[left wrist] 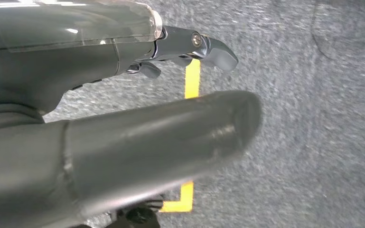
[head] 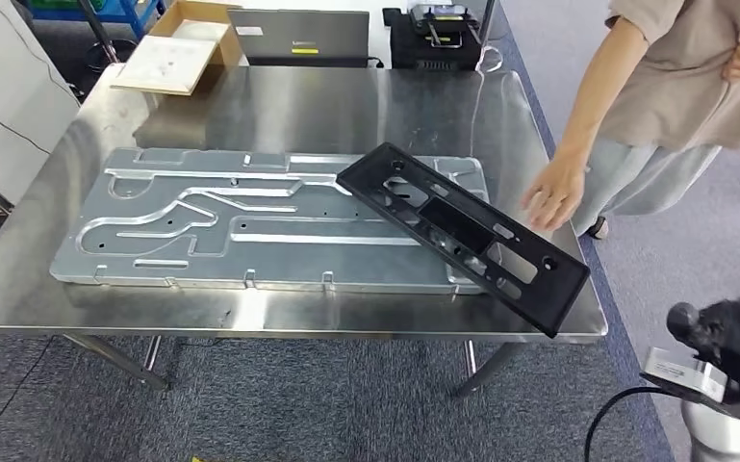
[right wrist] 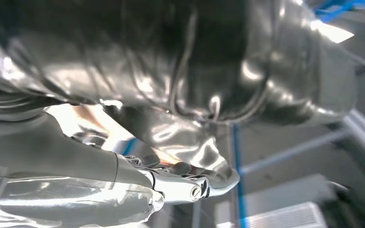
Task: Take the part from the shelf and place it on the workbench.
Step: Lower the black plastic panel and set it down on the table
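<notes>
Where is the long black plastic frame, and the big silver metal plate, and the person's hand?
long black plastic frame (head: 462,234), head view, its middle bar
big silver metal plate (head: 202,226), head view, its grooved face
person's hand (head: 553,192), head view, the palm

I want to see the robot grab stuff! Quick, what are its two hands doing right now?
Left hand: open, holding nothing, hanging above the floor.
Right hand: cannot be told; it isn't holding the black part.
</notes>
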`<state>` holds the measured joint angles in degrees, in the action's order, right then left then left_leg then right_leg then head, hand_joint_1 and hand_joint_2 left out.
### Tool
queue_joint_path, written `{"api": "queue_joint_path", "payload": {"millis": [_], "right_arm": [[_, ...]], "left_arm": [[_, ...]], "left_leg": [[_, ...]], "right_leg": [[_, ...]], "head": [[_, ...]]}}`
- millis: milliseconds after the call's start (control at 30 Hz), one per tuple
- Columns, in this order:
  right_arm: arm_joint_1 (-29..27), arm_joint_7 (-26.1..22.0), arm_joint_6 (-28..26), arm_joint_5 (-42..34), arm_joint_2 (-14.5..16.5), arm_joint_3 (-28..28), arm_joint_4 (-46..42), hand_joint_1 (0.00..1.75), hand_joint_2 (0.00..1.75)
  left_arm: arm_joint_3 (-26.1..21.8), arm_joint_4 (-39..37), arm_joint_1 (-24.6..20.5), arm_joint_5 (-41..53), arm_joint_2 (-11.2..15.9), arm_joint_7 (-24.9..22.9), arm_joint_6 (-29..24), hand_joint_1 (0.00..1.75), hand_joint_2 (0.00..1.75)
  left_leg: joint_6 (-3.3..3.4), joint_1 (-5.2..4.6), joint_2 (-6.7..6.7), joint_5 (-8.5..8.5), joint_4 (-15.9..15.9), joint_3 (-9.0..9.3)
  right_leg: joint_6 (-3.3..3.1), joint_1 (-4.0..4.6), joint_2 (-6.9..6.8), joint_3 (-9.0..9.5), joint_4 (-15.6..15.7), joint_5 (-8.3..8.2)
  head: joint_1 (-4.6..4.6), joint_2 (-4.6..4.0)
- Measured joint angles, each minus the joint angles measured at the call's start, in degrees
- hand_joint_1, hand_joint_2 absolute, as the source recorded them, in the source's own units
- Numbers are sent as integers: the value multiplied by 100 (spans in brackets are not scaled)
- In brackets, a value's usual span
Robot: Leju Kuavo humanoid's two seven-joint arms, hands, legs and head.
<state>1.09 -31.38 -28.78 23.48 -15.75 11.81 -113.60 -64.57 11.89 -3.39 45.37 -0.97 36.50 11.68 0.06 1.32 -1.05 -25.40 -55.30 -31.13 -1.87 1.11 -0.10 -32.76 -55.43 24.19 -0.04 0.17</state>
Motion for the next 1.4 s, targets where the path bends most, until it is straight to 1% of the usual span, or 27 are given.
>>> {"api": "queue_joint_path", "payload": {"millis": [67,100,200,233,267,300,367,433,533,567,600,700,733,767,800,833,900,967,1033,1100,1133,1200,1233,1267,1300,1333,1400], "right_arm": [[-641,-121,5,-46,109,298,-296,0,0],[-966,-259,40,-93,226,472,-421,0,0],[-1744,-666,312,-159,750,1004,-623,0,0],[-1906,-742,430,-159,931,1151,-642,0,0],[-2020,-790,544,-148,1092,1280,-657,0,0],[-2098,-816,664,-115,1245,1405,-666,0,0],[-2175,-831,885,4,1503,1654,-682,0,0],[-2198,-828,1079,122,1741,1900,-685,0,0],[-2224,-845,1231,189,2011,2170,-681,0,0],[-2234,-852,1245,196,2074,2233,-681,0,0],[-2243,-856,1249,202,2120,2285,-681,0,0],[-2249,-865,1250,206,2222,2394,-677,0,0],[-2249,-866,1250,207,2252,2416,-673,0,0],[-2250,-862,1256,212,2279,2434,-670,0,0],[-2250,-830,1296,240,2302,2451,-665,0,0],[-2246,-780,1377,304,2330,2473,-654,0,0],[-2215,-690,1662,584,2439,2561,-541,0,0],[-2126,-697,1959,999,2617,2733,-189,0,0],[-1997,-723,2174,1466,2766,2977,390,0,0],[-1773,-758,2214,2057,2840,3284,1248,0,0],[-1614,-776,2145,2407,2855,3474,1827,0,0],[-1347,-802,1925,2956,2846,3858,2980,0,0],[-1272,-808,1835,3114,2840,4022,3450,0,0],[-1225,-815,1780,3185,2838,4149,3840,0,0],[-1174,-822,1750,3211,2838,4236,4136,0,0],[-1115,-810,1730,3257,2835,4322,4429,0,0],[-983,-672,1682,3477,2804,4492,4976,0,0]], "left_arm": [[-50,0,15,-28,3,13,-15,0,0],[-79,0,32,-41,3,22,-21,0,0],[-143,2,68,-62,5,41,-52,0,0],[-157,2,77,-69,5,41,-64,0,0],[-170,2,83,-73,5,40,-73,0,0],[-186,2,86,-76,5,40,-78,0,0],[-219,2,65,-78,4,41,-82,0,0],[-243,3,37,-78,1,44,-82,0,0],[-257,4,43,-78,-10,50,-81,0,0],[-261,4,44,-78,-15,50,-81,0,0],[-265,4,41,-78,-21,52,-81,0,0],[-285,4,40,-78,-25,55,-81,0,0],[-291,4,41,-78,-25,55,-81,0,0],[-296,4,41,-78,-25,55,-82,0,0],[-299,4,41,-80,-25,55,-85,0,0],[-304,4,39,-85,-26,55,-91,0,0],[-336,4,34,-109,-43,55,-115,0,0],[-392,4,29,-147,-82,55,-151,0,0],[-444,4,35,-184,-117,51,-190,0,0],[-502,4,45,-200,-136,43,-229,0,0],[-532,4,47,-201,-144,36,-250,0,0],[-570,4,42,-194,-156,22,-281,0,0],[-582,4,47,-192,-160,16,-292,0,0],[-596,4,59,-190,-162,13,-300,0,0],[-610,4,74,-191,-163,9,-304,0,0],[-628,4,86,-191,-163,8,-308,0,0],[-661,5,76,-182,-169,5,-309,0,0]], "left_leg": [[-48,-4,14,-98,-36,19],[-63,-12,27,-264,-199,-30],[-80,-25,60,-982,-1233,-346],[-89,-28,61,-1095,-1474,-387],[-99,-31,61,-1094,-1506,-330],[-106,-29,62,-991,-1304,-162],[-118,-15,59,-694,-441,384],[-71,-8,39,-518,173,733],[48,-25,51,-428,223,716],[89,-22,71,-393,208,677],[128,-14,96,-353,201,628],[182,-17,154,-246,162,451],[179,-21,165,-219,138,391],[173,-22,172,-195,110,331],[165,-22,174,-175,84,279],[155,-24,173,-158,65,241],[123,-20,170,-118,52,195],[52,14,168,-60,64,165],[-42,40,162,10,107,154],[-83,27,154,-104,23,89],[-84,12,149,-283,-179,-3],[-74,2,141,-771,-876,-289],[-82,-2,139,-943,-1249,-413],[-93,-6,139,-1000,-1485,-463],[-102,-8,139,-938,-1521,-408],[-113,-7,140,-790,-1350,-246],[-145,1,139,-462,-500,318]], "right_leg": [[-22,-26,-39,64,114,-47],[-43,-36,-59,78,163,-78],[-108,-8,-86,42,193,-135],[-119,0,-84,18,188,-152],[-121,5,-73,-11,180,-173],[-117,4,-56,-41,171,-199],[-80,7,-14,-103,126,-249],[-40,30,15,-145,74,-293],[26,28,46,-187,39,-350],[62,13,56,-224,-27,-274],[107,-8,60,-289,-190,-95],[240,-96,43,-604,-1255,730],[263,-121,39,-660,-1567,887],[274,-138,38,-627,-1699,928],[268,-145,38,-477,-1592,857],[241,-143,39,-217,-1261,714],[134,-104,43,375,-378,484],[40,-41,41,648,119,438],[-18,2,32,656,236,379],[-81,-23,1,653,370,238],[-107,-44,-13,631,425,173],[-123,-54,-39,544,426,112],[-114,-46,-55,481,391,97],[-104,-41,-71,422,359,81],[-94,-38,-76,366,330,61],[-80,-41,-73,312,299,41],[-44,-44,-60,241,244,12]], "head": [[1,0],[-1,0],[-3,0],[-2,0],[-3,0],[-2,0],[-3,0],[2,0],[7,0],[9,0],[10,0],[12,0],[12,0],[12,0],[11,0],[11,0],[10,0],[10,0],[10,0],[8,0],[7,0],[5,0],[5,0],[4,0],[4,0],[3,0],[3,0]]}}
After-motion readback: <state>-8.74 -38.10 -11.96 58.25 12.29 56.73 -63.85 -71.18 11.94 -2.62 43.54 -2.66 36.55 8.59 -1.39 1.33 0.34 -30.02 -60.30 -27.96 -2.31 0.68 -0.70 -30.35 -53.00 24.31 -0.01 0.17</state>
